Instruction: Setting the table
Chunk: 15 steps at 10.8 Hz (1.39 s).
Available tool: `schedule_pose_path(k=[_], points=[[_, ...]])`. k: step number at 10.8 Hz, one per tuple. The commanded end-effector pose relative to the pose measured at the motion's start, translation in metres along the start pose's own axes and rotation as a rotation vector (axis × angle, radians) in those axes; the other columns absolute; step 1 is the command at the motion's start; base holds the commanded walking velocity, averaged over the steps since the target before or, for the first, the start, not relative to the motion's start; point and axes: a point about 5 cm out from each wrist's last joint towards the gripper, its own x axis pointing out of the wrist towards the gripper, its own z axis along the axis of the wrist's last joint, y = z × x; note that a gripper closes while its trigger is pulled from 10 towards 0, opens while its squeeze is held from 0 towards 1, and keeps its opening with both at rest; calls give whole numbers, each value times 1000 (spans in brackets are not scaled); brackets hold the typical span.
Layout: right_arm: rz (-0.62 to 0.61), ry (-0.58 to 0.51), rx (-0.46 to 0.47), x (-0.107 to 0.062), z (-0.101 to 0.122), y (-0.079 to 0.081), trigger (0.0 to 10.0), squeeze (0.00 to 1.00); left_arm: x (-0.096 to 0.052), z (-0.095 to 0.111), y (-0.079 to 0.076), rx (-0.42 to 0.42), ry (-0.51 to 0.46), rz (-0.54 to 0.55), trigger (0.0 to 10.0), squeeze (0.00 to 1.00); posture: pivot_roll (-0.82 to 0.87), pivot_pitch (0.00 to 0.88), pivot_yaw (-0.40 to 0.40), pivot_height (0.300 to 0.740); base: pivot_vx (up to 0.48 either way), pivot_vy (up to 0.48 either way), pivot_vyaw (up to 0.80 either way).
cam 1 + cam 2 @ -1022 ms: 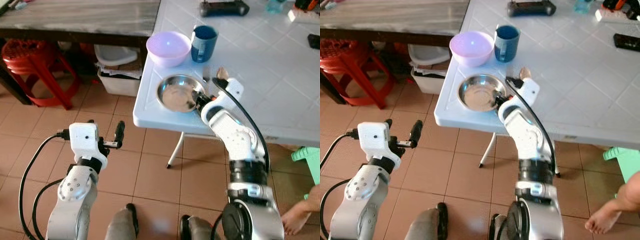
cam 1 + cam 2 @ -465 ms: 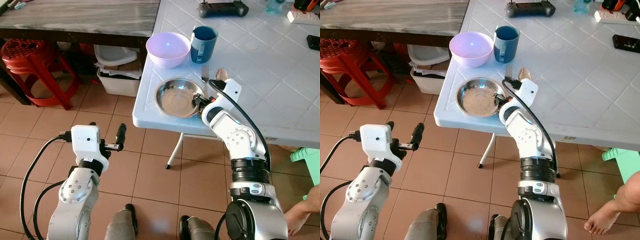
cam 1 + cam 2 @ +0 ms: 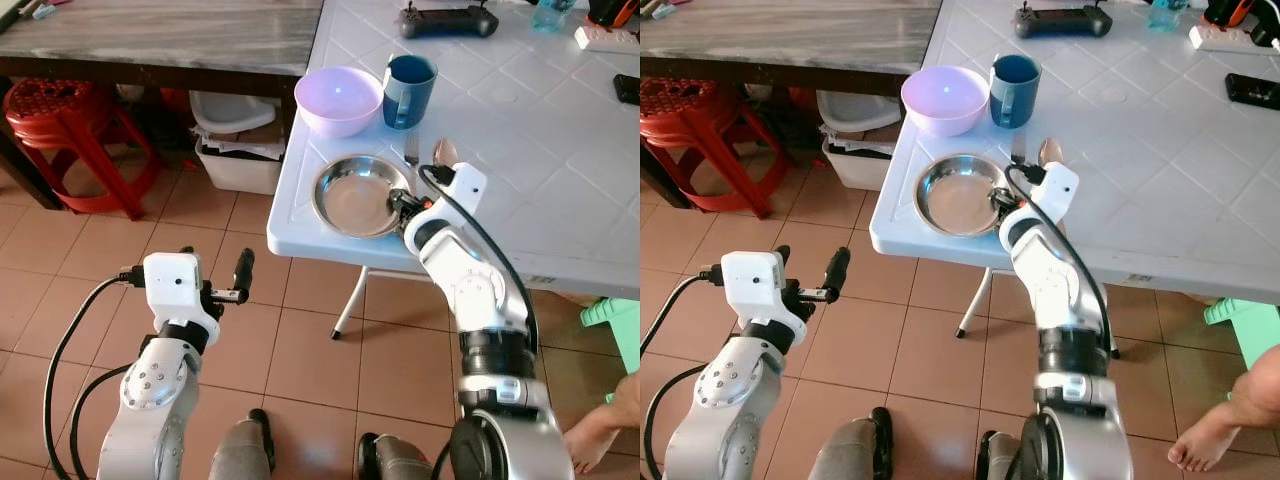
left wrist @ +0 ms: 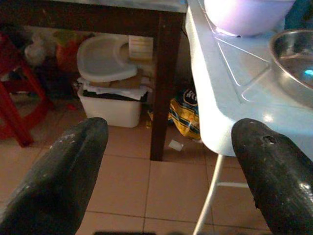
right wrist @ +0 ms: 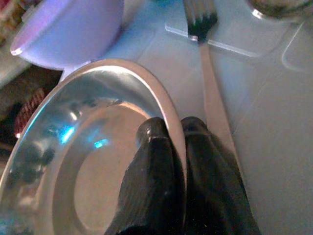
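Steel plate point(image 3: 357, 192), frame centre: right gripper point(image 5: 172, 132) clamped on its right-hand rim, fork point(image 5: 209, 83) just beside. Left gripper point(image 4: 166, 161) lower left, spread, idle, farther.

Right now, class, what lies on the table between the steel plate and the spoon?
A fork lies between the steel plate and the spoon, seen in the left eye view; the right end effector pinches the plate's rim beside it.

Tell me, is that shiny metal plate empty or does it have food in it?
Empty: the steel plate shows only bare, reflective metal, with the right gripper pinching its rim.
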Motion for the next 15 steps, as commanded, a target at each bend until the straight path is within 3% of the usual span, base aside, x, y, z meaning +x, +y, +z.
schedule_pose_path(k=[1, 4, 7, 10, 11, 15], points=[[-7, -10, -9, -4, -5, -5, 0, 0, 2, -4, 0, 23, 7, 13, 10000, 0, 74, 153, 29, 740, 0, 480, 0], [26, -184, -51, -19, 6, -5, 0, 0, 18, -3, 5, 21, -30, 52, 10000, 0, 47, 82, 25, 740, 0, 480, 0], [67, -277, -244, -34, 3, -4, 0, 0, 28, -5, 7, 34, -44, 71, 10000, 0, 19, 45, 42, 740, 0, 480, 0], [57, -331, -291, -42, 2, -5, 0, 0, 30, -7, 12, 61, -61, 88, 10000, 0, 1, 32, 63, 740, 0, 464, 0], [73, -344, -313, -43, 3, -3, 0, 0, 30, -6, 14, 99, -74, 108, 10000, 0, -4, 32, 66, 740, 285, 386, 0], [73, -371, -346, -43, 6, -2, 0, 0, 35, -7, 16, 120, -77, 132, 10000, 0, -9, 25, 67, 740, 384, 282, 0]])
